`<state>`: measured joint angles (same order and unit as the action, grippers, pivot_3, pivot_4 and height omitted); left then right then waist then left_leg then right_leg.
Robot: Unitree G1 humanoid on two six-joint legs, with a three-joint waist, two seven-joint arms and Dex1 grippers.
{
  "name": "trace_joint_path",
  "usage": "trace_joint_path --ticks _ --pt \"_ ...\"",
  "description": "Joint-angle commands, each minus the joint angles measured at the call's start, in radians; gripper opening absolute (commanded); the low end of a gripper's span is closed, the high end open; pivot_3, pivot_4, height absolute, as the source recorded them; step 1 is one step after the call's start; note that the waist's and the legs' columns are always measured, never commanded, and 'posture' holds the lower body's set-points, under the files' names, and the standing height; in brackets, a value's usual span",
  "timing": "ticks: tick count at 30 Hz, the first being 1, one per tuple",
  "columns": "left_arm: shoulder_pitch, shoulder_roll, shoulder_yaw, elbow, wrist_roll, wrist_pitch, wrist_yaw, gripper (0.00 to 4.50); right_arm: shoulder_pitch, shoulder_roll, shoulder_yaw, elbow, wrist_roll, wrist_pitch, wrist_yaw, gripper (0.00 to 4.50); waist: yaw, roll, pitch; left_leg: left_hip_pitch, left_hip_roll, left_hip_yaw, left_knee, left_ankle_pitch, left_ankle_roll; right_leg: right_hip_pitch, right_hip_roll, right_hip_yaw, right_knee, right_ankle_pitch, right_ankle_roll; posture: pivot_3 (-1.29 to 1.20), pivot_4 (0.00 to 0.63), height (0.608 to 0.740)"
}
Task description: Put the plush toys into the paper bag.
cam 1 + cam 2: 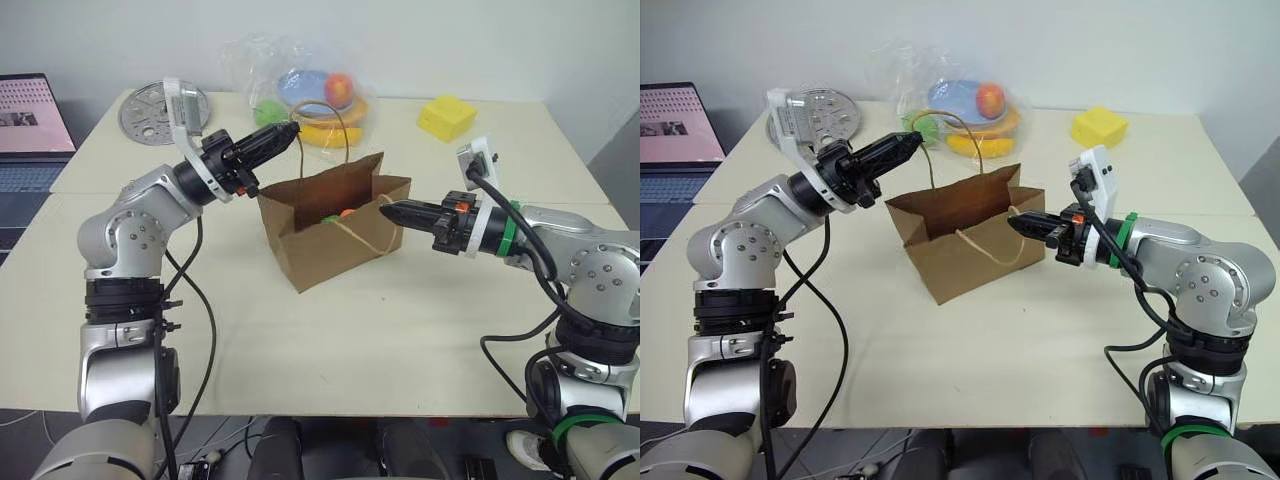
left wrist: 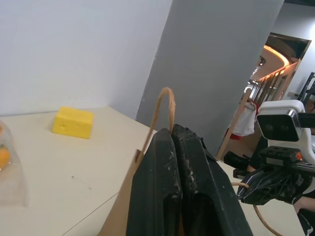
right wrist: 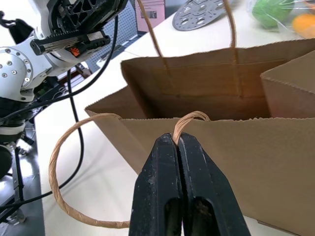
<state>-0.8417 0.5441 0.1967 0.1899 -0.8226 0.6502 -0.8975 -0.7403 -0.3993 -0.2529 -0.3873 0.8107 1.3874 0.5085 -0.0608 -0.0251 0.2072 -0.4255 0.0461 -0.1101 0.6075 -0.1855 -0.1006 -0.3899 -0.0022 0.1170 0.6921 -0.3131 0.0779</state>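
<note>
Surface: cream table (image 1: 330, 340), paper bag (image 1: 335, 235) upright at centre.
Toys: orange and green showing inside the bag (image 1: 338, 215).
Left gripper (image 1: 290, 130): clamped on the rear handle (image 2: 165, 105).
Right gripper (image 1: 1015, 224): pinched on the front handle (image 3: 189, 118).
Key relation: grippers on opposite sides, mouth between them.

Two pincers are up over the counter (image 1: 330, 340): the left pincer (image 1: 292, 130) and the right pincer (image 1: 386, 211), each with two black fingers pressed together. One paper bag (image 1: 330, 235) stands between them, with two loop handles, one pinched in each pincer. Inside the bag, just past the right pincer's tip, one orange and green plush toy (image 1: 338, 215) peeks out. Beyond the left pincer sits one clear wrapped bundle (image 1: 305, 85) and one round perforated metal disc (image 1: 155, 110). Beyond the right pincer lies one yellow block (image 1: 447, 117). One laptop (image 1: 30, 130) sits far off behind the left pincer.
</note>
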Motion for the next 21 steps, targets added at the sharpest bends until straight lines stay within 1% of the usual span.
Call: trace_joint_path --ticks 1,2,3,6,8,11,13,14,16,17,21 --pt "-0.029 0.002 0.008 -0.016 0.021 -0.025 -0.019 0.00 -0.018 0.017 -0.013 -0.005 0.005 -0.030 -0.050 0.04 0.000 0.000 0.000 0.000 0.000 0.000 0.000 0.000 0.000 0.000 0.000 0.000 0.000 0.000 0.000 0.00 0.150 0.740" --pt "-0.026 0.007 0.008 -0.023 0.025 -0.020 -0.018 0.00 -0.019 0.012 -0.011 -0.010 0.012 -0.033 -0.048 0.42 0.001 0.000 0.000 0.000 0.000 0.000 0.000 0.000 0.000 0.000 0.000 0.000 0.000 0.000 0.000 0.00 0.150 0.740" --pt "-0.021 0.012 0.012 -0.033 0.025 -0.012 -0.017 0.00 -0.022 0.007 -0.011 -0.014 0.021 -0.034 -0.046 0.65 0.001 0.000 0.000 0.000 0.000 0.000 0.000 0.000 0.000 0.000 0.000 0.000 0.000 0.000 0.000 0.00 0.150 0.740" --pt "0.005 0.048 0.013 -0.077 0.043 -0.011 -0.030 0.62 -0.035 -0.016 -0.014 -0.024 0.038 -0.032 -0.041 1.68 0.001 0.000 0.000 0.000 0.000 0.000 0.000 0.000 0.000 0.000 0.000 0.000 0.000 0.000 0.000 0.00 0.150 0.740" --pt "0.025 0.089 0.027 -0.096 0.049 -0.004 -0.043 1.26 -0.042 -0.050 -0.010 -0.032 0.049 -0.035 -0.025 2.43 0.001 0.000 0.000 0.000 0.000 0.000 0.000 0.000 0.000 0.000 0.000 0.000 0.000 0.000 0.000 0.00 0.150 0.740" --pt "0.081 0.169 0.028 -0.125 0.111 -0.042 -0.062 2.23 -0.052 -0.137 -0.014 -0.038 0.069 -0.048 0.023 3.55 -0.001 0.001 0.000 0.000 0.000 0.000 -0.001 0.000 0.000 0.000 0.000 0.000 -0.001 0.000 0.000 0.00 0.150 0.740" --pt "0.113 0.192 0.035 -0.120 0.158 -0.089 -0.042 2.84 -0.061 -0.185 -0.045 -0.019 0.082 -0.053 0.034 4.27 0.001 0.001 0.001 0.000 0.000 0.000 -0.001 0.000 0.000 0.000 0.000 0.000 -0.002 0.000 0.000 0.00 0.150 0.740" --pt "0.121 0.195 0.044 -0.115 0.167 -0.100 -0.032 3.15 -0.064 -0.201 -0.057 -0.009 0.085 -0.056 0.035 4.50 0.002 0.001 0.001 0.000 0.000 0.000 -0.001 0.000 0.000 0.000 0.000 0.000 -0.002 0.000 0.000 0.00 0.150 0.740" --pt "0.138 0.203 0.059 -0.117 0.175 -0.117 -0.035 3.81 -0.056 -0.230 -0.067 0.005 0.070 -0.073 0.021 4.50 0.004 0.001 0.001 0.000 0.000 0.000 -0.001 0.000 0.000 0.000 0.000 0.000 -0.003 0.000 0.000 0.00 0.150 0.740" --pt "0.157 0.214 0.070 -0.129 0.156 -0.095 -0.050 4.09 -0.035 -0.258 -0.068 0.001 0.066 -0.091 0.041 4.50 0.005 0.001 0.001 -0.001 0.000 0.000 -0.001 0.000 0.000 0.000 0.000 0.000 -0.003 0.000 0.000 0.00 0.150 0.740" --pt "0.225 0.246 0.088 -0.164 0.112 -0.041 -0.103 4.09 0.047 -0.371 -0.035 -0.044 0.054 -0.183 0.143 4.50 0.005 0.001 0.001 -0.002 0.000 0.000 -0.001 0.000 0.000 0.001 -0.001 0.000 -0.007 0.000 0.000 0.00 0.150 0.740"
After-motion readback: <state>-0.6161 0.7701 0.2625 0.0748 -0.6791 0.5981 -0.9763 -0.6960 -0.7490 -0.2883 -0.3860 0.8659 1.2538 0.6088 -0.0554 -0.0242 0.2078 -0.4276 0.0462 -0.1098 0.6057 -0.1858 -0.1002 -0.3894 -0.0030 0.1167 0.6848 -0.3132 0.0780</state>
